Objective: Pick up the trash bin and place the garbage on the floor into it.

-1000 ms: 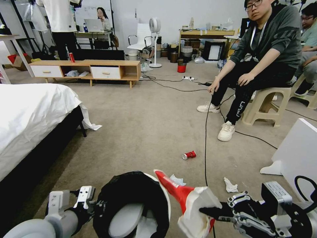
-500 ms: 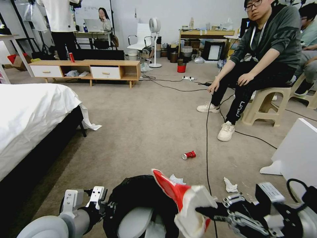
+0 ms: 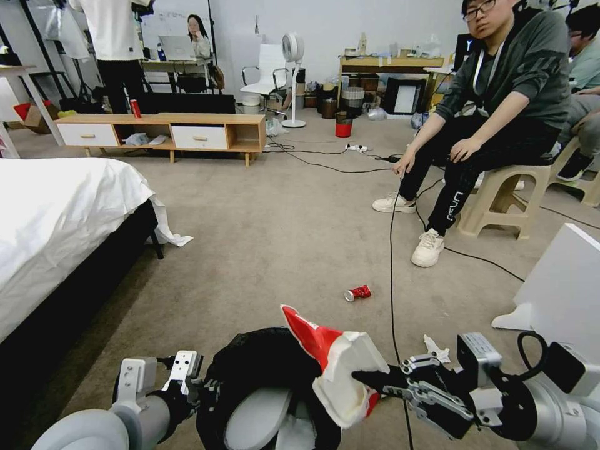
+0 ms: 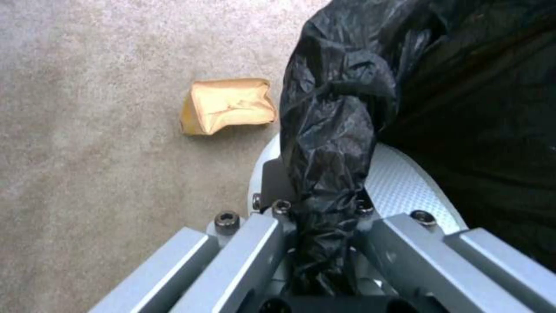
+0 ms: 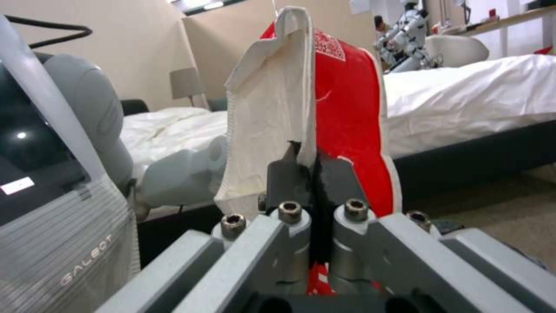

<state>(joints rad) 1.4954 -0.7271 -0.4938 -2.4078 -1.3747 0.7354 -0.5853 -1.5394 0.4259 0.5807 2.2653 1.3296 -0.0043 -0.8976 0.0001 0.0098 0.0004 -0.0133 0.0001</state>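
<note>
Head view: round white plastic trash bin lined with crinkly black bag (image 3: 269,387) held at near centre, above the beige-grey carpeted floor (image 3: 269,237). Left gripper (image 3: 187,384) at the bin's left rim, clamped on the bag's folded edge. Right gripper (image 3: 375,379) at near right, jaws closed on a flat red-and-white snack packet (image 3: 334,365); packet angled up and left, its red tip over the bin's right rim. Crushed red can (image 3: 358,292) on the floor beyond the bin, beside a black cable (image 3: 390,250). Crumpled white tissue (image 3: 435,345) on the floor just behind the right gripper.

Left wrist view: jaws pinched tight on a twisted fold of black bag (image 4: 330,143), white bin wall just behind. Brown paper bag (image 4: 227,105) lying on carpet beside the bin, apart from the jaws.

Right wrist view: jaws fully closed on the packet's lower edge (image 5: 312,113), packet standing up from the fingertips.
</note>
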